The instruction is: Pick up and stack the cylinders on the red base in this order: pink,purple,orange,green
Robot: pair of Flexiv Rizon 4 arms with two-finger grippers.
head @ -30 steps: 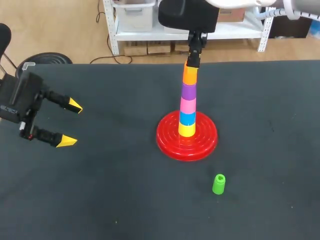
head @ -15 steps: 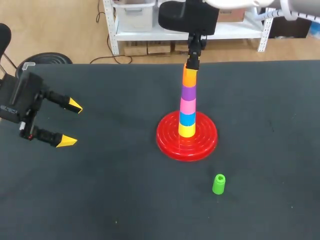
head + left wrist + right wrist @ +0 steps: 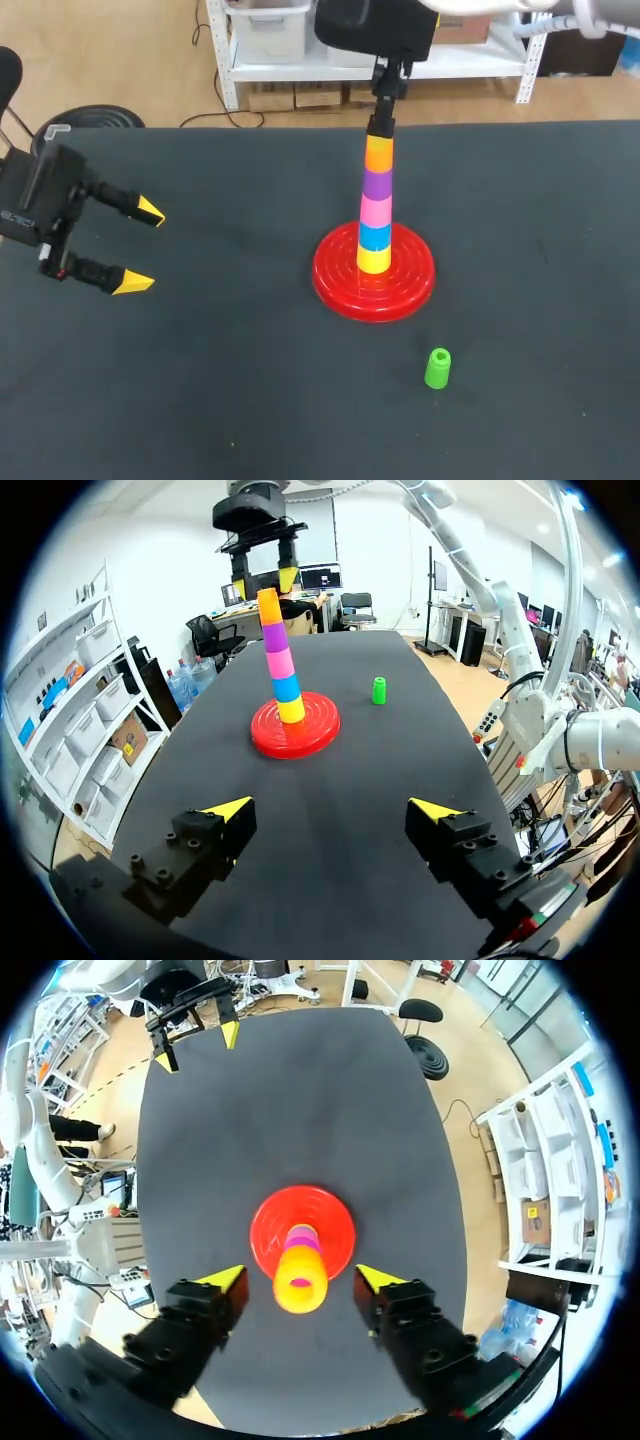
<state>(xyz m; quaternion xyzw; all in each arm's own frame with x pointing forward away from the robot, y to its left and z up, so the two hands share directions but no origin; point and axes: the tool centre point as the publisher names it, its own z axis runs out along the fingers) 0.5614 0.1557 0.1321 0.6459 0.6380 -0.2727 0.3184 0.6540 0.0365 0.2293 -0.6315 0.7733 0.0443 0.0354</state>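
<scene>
Worktop, dark and matte, carries everything. The right pincer hangs straight over the tower, pointing down. Its yellow tips are spread to either side of the topmost piece with a gap on each side, so it is open and holds nothing. In the left wrist view the tips sit just above the tower's top. The left pincer hovers well off to the left side of the worktop, its fingers spread wide and empty, pointing toward the middle.

The red base is a round, ridged disc lying flat near the worktop's centre. From its middle rises the tower, its long axis vertical and the stack narrowing slightly toward the top. Five pieces sit one on another. The yellow cylinder is lowest, and the blue cylinder rests on it. Above them come the pink cylinder, the purple cylinder and the orange cylinder on top. Seen from the right wrist, the orange top shows as a ring with a hollow centre.

The green cylinder stands alone on the worktop, apart from the base, nearer the robot and a little to the right. It is upright, its long axis vertical, with a dark opening at its top.
</scene>
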